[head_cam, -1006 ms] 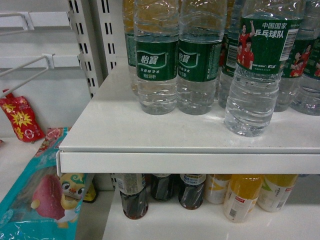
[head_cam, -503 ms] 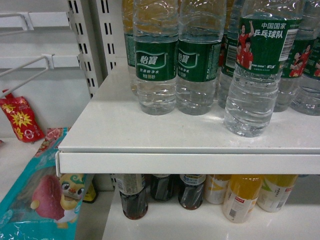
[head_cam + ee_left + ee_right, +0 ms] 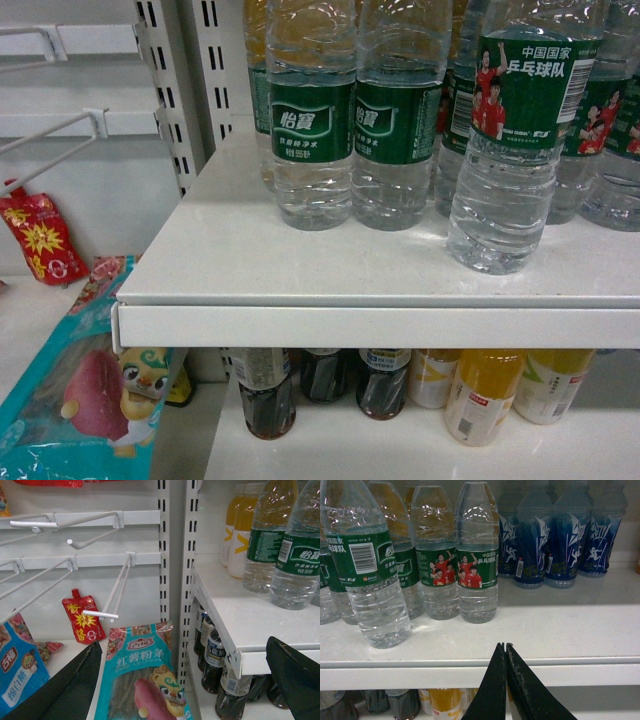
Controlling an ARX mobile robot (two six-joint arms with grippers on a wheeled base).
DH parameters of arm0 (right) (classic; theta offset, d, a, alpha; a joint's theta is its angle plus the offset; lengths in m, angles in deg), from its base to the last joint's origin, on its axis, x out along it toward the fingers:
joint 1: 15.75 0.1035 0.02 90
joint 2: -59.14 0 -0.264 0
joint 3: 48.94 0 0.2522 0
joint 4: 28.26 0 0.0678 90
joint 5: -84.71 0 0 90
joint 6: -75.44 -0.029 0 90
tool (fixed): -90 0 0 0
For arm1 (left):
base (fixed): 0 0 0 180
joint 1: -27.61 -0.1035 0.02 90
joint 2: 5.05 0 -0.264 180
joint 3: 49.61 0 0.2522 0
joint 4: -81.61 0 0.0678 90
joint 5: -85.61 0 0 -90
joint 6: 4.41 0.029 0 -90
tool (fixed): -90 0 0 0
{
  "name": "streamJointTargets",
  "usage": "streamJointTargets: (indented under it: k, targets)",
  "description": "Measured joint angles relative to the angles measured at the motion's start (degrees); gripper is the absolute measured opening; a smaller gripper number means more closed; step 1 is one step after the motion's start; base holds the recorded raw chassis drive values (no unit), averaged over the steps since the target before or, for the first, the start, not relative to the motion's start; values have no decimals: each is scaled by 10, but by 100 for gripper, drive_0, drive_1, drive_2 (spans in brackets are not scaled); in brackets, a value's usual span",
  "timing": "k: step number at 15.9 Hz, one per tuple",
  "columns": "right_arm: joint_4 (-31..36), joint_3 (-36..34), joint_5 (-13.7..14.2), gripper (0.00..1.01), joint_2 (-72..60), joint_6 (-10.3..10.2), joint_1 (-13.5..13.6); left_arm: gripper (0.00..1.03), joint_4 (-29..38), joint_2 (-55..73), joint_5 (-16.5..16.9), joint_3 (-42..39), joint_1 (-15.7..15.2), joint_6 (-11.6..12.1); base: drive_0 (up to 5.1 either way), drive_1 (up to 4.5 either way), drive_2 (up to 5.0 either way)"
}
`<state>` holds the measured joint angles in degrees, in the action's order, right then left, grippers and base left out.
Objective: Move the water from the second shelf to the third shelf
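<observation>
Several water bottles with green labels stand on a white shelf [image 3: 300, 270]. One water bottle [image 3: 503, 190] showing red-shirted players stands nearest the front edge, also the leftmost front bottle [image 3: 375, 595] in the right wrist view. Just in front of that shelf's edge [image 3: 560, 672], to the right of this bottle, my right gripper [image 3: 504, 646] is shut with nothing in it. Lower and to the left, my left gripper [image 3: 182, 680] is open and empty. It straddles a noodle packet [image 3: 142, 680] and the shelf upright [image 3: 175, 555]. Neither gripper shows in the head view.
Dark tea bottles [image 3: 268, 395] and yellow drink bottles [image 3: 485, 390] stand on the shelf below. Blue-labelled bottles [image 3: 555, 540] stand at the back right of the water shelf. To the left, wire hooks [image 3: 107, 600] jut out over a red pouch [image 3: 40, 235].
</observation>
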<state>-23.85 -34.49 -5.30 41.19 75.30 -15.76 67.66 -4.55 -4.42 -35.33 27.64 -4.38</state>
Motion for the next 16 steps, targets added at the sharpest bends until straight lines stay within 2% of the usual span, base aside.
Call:
streamJointTargets:
  k: [7,8,9,10,13,14,16]
  targets:
    - [-80,0,0,2,78,0,0,98,0,0,0,0,0,0,0,0,0]
    - [-105,0,0,2,96,0,0,98,0,0,0,0,0,0,0,0,0]
    - [-187,0,0,2,159,0,0,98,0,0,-1,0,0,0,0,0,0]
    - [-172,3,0,2,177,0,0,98,0,0,0,0,0,0,0,0,0]
    - [-184,0,0,2,177,0,0,98,0,0,0,0,0,0,0,0,0]
    - [-184,0,0,7,177,0,0,98,0,0,0,0,0,0,0,0,0]
    - [-184,0,0,33,177,0,0,98,0,0,0,0,0,0,0,0,0]
